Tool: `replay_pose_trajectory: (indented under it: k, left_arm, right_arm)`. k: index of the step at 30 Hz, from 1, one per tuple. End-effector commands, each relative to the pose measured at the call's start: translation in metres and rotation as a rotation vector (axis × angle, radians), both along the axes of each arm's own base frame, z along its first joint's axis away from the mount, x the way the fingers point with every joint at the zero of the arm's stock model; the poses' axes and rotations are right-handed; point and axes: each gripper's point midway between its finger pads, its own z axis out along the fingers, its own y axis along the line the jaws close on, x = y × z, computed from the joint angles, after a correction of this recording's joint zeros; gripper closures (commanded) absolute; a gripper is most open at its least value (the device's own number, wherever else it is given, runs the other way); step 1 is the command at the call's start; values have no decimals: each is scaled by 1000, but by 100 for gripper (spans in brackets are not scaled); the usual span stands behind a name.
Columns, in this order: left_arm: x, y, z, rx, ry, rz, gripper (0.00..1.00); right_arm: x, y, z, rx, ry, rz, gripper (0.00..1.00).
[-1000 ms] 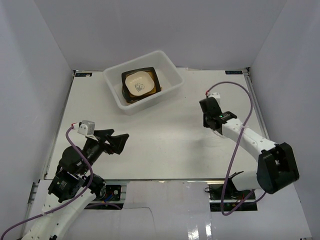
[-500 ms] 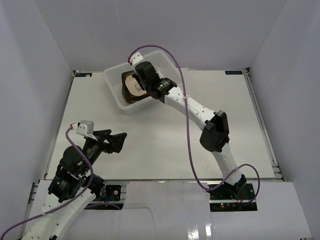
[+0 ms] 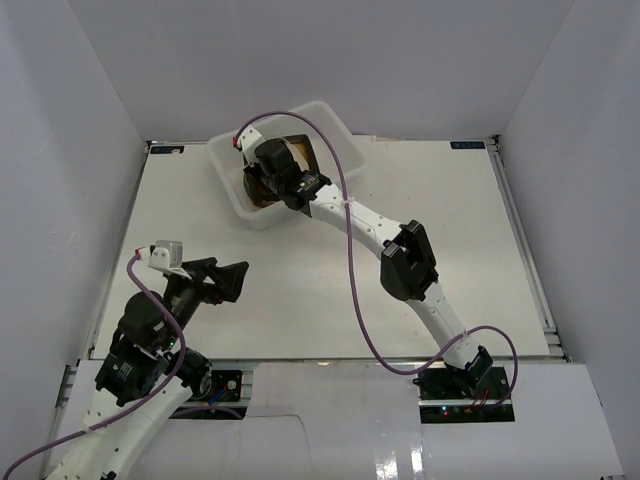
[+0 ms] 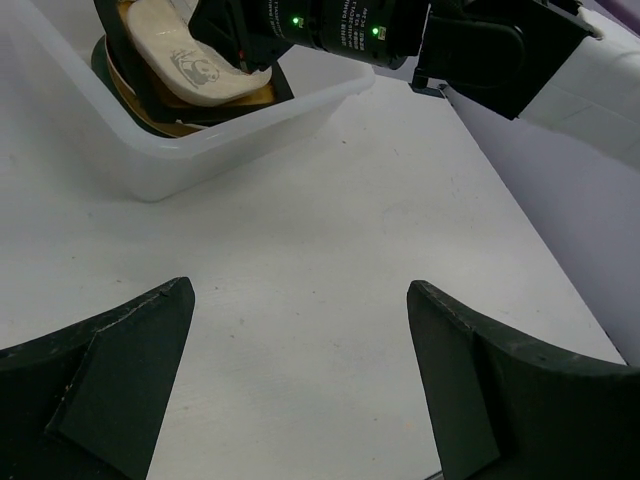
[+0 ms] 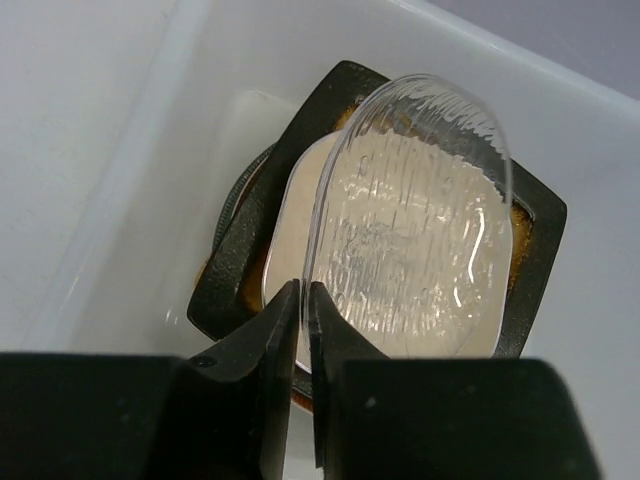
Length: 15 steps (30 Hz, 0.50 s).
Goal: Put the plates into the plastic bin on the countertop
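Note:
The white plastic bin (image 3: 256, 214) stands at the back of the countertop (image 3: 320, 270). In it lies a black square plate (image 5: 229, 272) with a small cream square plate (image 5: 297, 195) on top. My right gripper (image 5: 305, 291) reaches over the bin (image 5: 130, 170) and is shut on the near edge of the small clear plate (image 5: 415, 210), held tilted just above the cream plate. In the top view this gripper (image 3: 264, 172) covers much of the stack. My left gripper (image 3: 236, 281) is open and empty, high over the near left countertop (image 4: 300, 290). Other plates are hidden.
The right arm (image 3: 405, 262) stretches diagonally across the middle of the countertop to the bin. White walls enclose the back and both sides. The left wrist view shows the bin's near wall (image 4: 200, 160) and the right wrist (image 4: 345, 25) above it.
The right arm has swung from the right side of the countertop to over the bin, then shifted a little left and lower. The left arm has barely moved.

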Motion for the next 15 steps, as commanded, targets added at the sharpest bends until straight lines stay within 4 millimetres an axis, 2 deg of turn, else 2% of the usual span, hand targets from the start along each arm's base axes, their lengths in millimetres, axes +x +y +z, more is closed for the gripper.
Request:
replay_pose_trajectory:
  k: [1,2,3,4,5,6,7,8,10,11,12,13,14,15]
  left_arm:
    - [2,4,7,-2,0,21,2]
    - [2,4,7,-1,1,22,2]
    - [3,5,6,0,3,25,2]
    - [3,5,7,0,1,25,2]
    - [4,6,6,2,2,34,2]
    - [5,6,5,4,8,37,2]
    - [6,7,4,6,12,43,2]
    - [7,8,3,9,14,50,2]
    - [9,8,2,15,22,51,2]
    - [9,9,2,16,21,54,2]
    - [11,9,1,20,26,55,2]
    - [11,8,0,22,28,52,2]
    - [12,8,0,26,30,52,2]
    - [12,6,0,27,28,38,2]
  right_arm:
    - [3,10,37,86,-95,7,86]
    - [6,8,34,80,-99,-9,80]
    - [7,6,36,85,-110,-28,58]
    - [10,2,40,91,-126,-50,44]
    - [11,1,52,125,-149,-56,19]
    - [10,2,61,145,-156,-52,11]
    - [8,3,69,161,-158,-45,8]
    - [5,1,86,183,-165,-40,7]
    - [-4,-3,104,217,-160,-24,7]
    - [-14,-11,137,284,-175,-20,7]
    - [-21,-16,120,267,-137,-14,7]
    - [-33,-18,123,290,-121,16,7]
    - [-52,-35,160,369,-129,25,7]
    - [-60,-42,126,351,-81,30,7]
